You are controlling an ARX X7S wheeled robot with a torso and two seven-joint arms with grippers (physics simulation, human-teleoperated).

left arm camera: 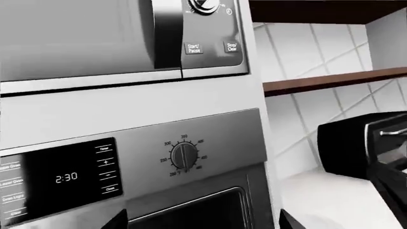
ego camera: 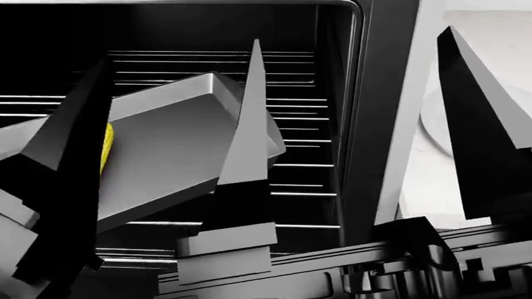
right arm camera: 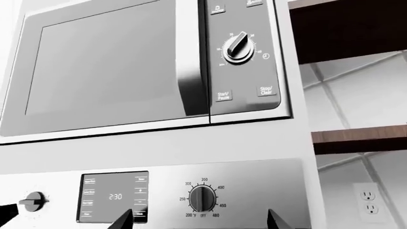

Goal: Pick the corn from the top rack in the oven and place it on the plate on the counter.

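Yellow is all that shows of the corn point(ego camera: 106, 149): a thin strip in the head view, in the oven point(ego camera: 332, 81), seen against a tilted grey tray point(ego camera: 174, 156) and mostly hidden by a dark gripper finger. The plate point(ego camera: 437, 121) waits on the counter point(ego camera: 490, 37) to the right of the oven frame, half covered by another finger. Both wrist cameras look up at the oven's control panel point(right arm camera: 190, 195) and the microwave point(right arm camera: 108, 67), and each shows its fingertips spread apart at the bottom edge; large finger shapes cross the head view. A cob should be light and stiff, though round and bumpy, so it may roll or twist in the pads. Taking it across the thick middle, jaws square to its length, looks safest; the tapered end would likely slip.
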